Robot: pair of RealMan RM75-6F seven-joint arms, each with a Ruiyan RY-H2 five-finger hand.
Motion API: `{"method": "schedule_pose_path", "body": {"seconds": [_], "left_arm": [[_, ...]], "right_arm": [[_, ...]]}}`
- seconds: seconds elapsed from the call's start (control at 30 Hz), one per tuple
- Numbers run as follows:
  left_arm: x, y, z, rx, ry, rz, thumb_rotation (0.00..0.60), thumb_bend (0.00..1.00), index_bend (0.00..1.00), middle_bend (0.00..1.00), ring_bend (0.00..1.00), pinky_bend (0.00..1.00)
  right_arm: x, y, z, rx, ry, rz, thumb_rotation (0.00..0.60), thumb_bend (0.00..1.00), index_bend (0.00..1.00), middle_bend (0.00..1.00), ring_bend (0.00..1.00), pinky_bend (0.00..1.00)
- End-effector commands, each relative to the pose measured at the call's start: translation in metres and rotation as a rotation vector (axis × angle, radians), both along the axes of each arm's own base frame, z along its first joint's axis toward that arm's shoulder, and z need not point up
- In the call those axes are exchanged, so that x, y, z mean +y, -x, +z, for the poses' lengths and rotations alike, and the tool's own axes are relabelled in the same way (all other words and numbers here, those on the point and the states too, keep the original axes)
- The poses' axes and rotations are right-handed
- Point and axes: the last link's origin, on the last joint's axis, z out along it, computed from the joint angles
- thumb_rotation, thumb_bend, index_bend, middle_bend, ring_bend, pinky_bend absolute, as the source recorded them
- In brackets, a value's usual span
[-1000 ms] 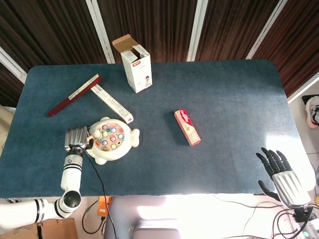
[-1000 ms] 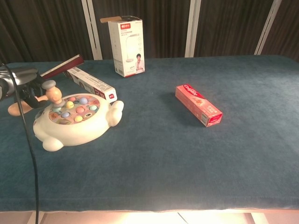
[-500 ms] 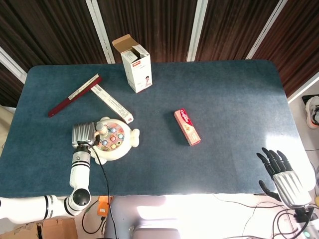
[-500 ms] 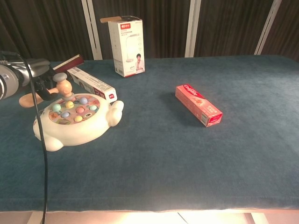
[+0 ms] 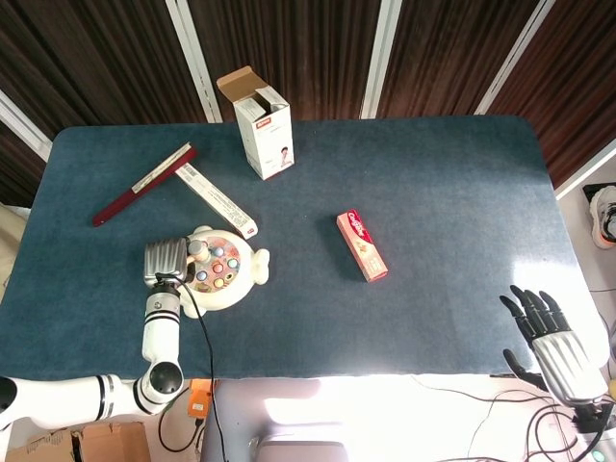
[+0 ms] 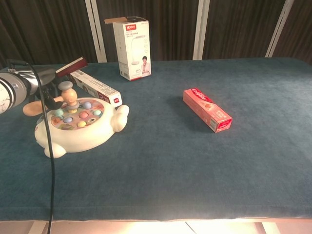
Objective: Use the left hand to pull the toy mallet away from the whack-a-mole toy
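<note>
While the left hand [image 5: 165, 260] grasps the wooden toy mallet [image 6: 67, 93] over the rounded plastic whack-a-mole toy [image 6: 80, 128], the right hand [image 5: 553, 336] hangs with fingers spread.

- Blue table [image 5: 452, 183] seen from above, dark slatted wall beyond its far edge.
- Whack-a-mole toy [image 5: 223, 270] left of centre, white, coloured pegs on top.
- Left hand [image 5: 165, 261] at the toy's left side, touching it; grey toy mallet [image 5: 195, 250] head just beside the hand, above the toy's top.
- Open white carton [image 5: 260, 123] upright near the far edge, left of centre.
- Long narrow box [image 5: 215, 199] and dark red strip [image 5: 144, 184] lying toward the far-left corner.
- Pink toothpaste box [image 5: 362, 246] flat near the middle.
- Right hand [image 5: 551, 339] off the front-right corner, fingers spread, holding nothing.
</note>
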Motion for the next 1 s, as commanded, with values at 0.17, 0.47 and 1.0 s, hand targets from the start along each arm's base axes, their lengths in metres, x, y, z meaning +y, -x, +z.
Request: {"method": "schedule_pose_path", "body": {"seconds": [0.17, 0.47, 1.0], "left_arm": [[0.001, 0.004, -0.004, 0.022, 0.018, 0.019, 0.6, 0.64, 0.69, 0.62, 0.46, 0.64], [0.001, -0.003, 0.001, -0.01, 0.002, 0.003, 0.6, 0.64, 0.69, 0.62, 0.46, 0.64], [-0.05, 0.055, 0.075, -0.016, -0.159, -0.037, 0.6, 0.61, 0.69, 0.62, 0.46, 0.64]], "right_arm": [[0.001, 0.0, 0.0, -0.001, 0.003, 0.003, 0.6, 0.32, 0.0, 0.0, 0.0, 0.0], [0.0, 0.0, 0.001, -0.003, 0.003, 0.002, 0.6, 0.32, 0.0, 0.0, 0.0, 0.0], [0.003, -0.001, -0.005, 0.012, -0.011, 0.002, 0.6, 0.32, 0.0, 0.0, 0.0, 0.0]]}}
